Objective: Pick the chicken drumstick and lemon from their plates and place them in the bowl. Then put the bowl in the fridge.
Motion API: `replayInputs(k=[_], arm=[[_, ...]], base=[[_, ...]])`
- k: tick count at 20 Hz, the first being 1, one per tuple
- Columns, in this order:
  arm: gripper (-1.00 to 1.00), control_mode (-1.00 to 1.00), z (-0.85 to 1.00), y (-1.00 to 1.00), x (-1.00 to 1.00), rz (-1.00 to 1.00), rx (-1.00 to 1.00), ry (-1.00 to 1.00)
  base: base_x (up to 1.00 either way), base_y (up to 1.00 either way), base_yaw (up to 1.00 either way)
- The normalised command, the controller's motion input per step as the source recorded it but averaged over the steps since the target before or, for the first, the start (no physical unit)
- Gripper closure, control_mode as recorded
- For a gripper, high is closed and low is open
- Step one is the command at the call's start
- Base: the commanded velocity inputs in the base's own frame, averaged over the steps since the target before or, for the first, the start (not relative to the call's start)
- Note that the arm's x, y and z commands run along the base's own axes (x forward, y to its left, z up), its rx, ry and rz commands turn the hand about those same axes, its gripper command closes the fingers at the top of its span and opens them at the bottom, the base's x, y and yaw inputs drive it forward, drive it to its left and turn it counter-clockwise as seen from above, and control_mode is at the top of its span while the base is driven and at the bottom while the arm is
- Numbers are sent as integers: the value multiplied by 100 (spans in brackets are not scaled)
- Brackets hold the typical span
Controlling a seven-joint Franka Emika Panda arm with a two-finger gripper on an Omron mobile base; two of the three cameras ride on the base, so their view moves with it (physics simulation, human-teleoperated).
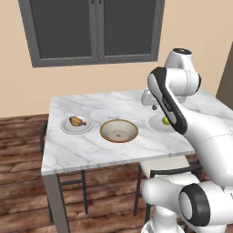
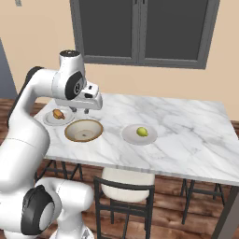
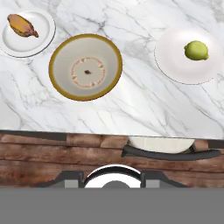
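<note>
The tool (image 2: 79, 110) hangs high above the marble table (image 2: 186, 126), pointing straight down, close over the bowl's far rim in the right base view. Its fingers stand spread apart; nothing is seen between them.

Below it, the bowl (image 3: 85, 67) sits upright on the table, tan-rimmed with a cream speckled inside, and holds neither food. In the hand view it lies between two plates set along the same line. One plate (image 3: 27, 34) lies just beside the bowl and carries the drumstick (image 3: 22, 25), orange-brown, lying on its side. The other plate (image 3: 189, 56) stands further off on the opposite side and carries the lemon (image 3: 196, 50), yellow-green, resting slightly off the plate's middle.

From the left base view the same row reads drumstick (image 1: 77, 121), bowl (image 1: 119, 130), lemon (image 1: 166, 120), with the white arm (image 1: 170, 107) crossing in front of the lemon's plate and hiding part of it.

A chair (image 2: 126, 186) with a pale seat and dark frame is pushed under the near edge of the table. The floor (image 1: 20, 191) is dark wood planks. Behind the table, a grey-framed window (image 2: 142, 30) is set in a beige wall.
</note>
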Motion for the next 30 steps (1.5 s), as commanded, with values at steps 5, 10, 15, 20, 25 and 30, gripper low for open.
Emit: replayInputs(k=[5, 10, 15, 20, 25, 30], arm=[[-100, -100, -9, -6, 1, 0, -3, 0], [-100, -100, -14, -25, 12, 1, 0, 0], [-100, -100, -16, -34, 20, 8, 0, 0], [-100, -100, -16, -28, 29, 18, 0, 0], [-100, -100, -18, -22, 37, 26, -3, 0], [-100, -100, -20, -25, 35, 23, 0, 0]], base=[[0, 0, 0], [0, 0, 0], [0, 0, 0], [0, 0, 0], [0, 0, 0], [0, 0, 0]])
